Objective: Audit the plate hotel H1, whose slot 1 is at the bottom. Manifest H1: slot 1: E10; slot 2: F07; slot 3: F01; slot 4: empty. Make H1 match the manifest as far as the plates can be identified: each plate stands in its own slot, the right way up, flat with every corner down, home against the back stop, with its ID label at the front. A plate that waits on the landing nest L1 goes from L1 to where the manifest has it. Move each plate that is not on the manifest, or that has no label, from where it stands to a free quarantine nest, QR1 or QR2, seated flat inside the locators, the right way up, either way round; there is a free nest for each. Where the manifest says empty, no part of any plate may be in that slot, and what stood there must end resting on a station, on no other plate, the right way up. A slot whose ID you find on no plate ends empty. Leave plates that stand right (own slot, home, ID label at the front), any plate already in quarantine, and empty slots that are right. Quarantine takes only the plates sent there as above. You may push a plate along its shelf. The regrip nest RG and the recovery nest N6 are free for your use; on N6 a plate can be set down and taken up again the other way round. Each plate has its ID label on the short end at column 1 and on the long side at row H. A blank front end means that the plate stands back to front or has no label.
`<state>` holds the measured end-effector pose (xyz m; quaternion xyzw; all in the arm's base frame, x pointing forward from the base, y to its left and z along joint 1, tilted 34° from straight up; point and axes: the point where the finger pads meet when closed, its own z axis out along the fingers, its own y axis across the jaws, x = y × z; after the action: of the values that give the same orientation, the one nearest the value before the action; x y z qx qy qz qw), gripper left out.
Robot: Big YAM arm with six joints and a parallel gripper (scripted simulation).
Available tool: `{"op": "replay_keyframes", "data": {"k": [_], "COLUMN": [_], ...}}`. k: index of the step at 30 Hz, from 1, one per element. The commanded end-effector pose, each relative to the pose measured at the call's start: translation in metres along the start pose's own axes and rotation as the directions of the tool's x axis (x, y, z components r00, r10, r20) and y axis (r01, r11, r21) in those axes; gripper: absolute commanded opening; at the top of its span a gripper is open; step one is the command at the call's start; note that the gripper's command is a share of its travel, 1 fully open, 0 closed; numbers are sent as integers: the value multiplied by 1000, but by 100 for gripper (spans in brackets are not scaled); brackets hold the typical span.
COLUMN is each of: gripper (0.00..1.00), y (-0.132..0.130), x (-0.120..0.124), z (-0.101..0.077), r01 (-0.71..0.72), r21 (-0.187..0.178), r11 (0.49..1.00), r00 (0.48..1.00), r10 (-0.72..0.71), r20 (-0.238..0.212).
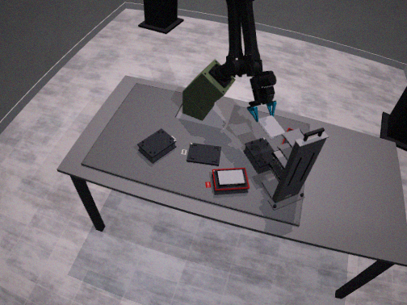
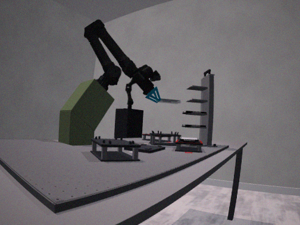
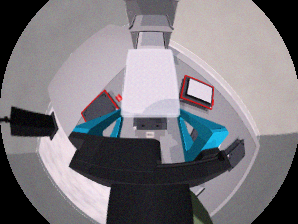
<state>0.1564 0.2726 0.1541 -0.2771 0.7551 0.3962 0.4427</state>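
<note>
My gripper [image 1: 262, 110] [image 2: 155, 96] [image 3: 150, 111] is shut on the short end of a pale plate [image 1: 271, 126] [image 2: 169, 101] [image 3: 149, 83]. It holds the plate flat in the air, pointing at the open front of the plate hotel H1 [image 1: 299, 165] [image 2: 207, 110]. In the exterior view the plate is about level with the third shelf from the bottom and still short of the tower. The two lower shelves look thicker, as if they carry plates; I cannot read any labels.
A red-framed nest [image 1: 230, 178] [image 2: 188, 140] [image 3: 198, 91] holds a white plate. A second red-framed nest [image 3: 100, 104] looks dark. Dark nests [image 1: 157, 144] [image 1: 203, 153] [image 1: 260, 151] stand on the table. A green block [image 1: 203, 93] [image 2: 83, 113] covers the arm's base.
</note>
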Motion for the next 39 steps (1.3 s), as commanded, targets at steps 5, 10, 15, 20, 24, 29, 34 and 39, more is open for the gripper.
{"op": "replay_keyframes", "data": {"k": [5, 10, 15, 20, 24, 29, 34, 39], "gripper": [86, 86, 86, 86, 86, 86, 86, 86], "y": [4, 4, 4, 4, 3, 4, 3, 2], "x": [-8, -5, -1, 1, 1, 1, 5, 8], "z": [4, 6, 7, 9, 10, 12, 13, 14], "r01": [-13, -13, -12, -12, -13, -13, -14, -14], "r21": [-10, -10, -12, -13, -10, -10, -8, -7], "r11": [1000, 1000, 1000, 1000, 1000, 1000, 1000, 1000], "r00": [999, 999, 1000, 1000, 1000, 999, 1000, 1000], "r10": [13, 13, 12, 12, 13, 14, 14, 14], "r20": [31, 29, 25, 23, 26, 31, 25, 24]}}
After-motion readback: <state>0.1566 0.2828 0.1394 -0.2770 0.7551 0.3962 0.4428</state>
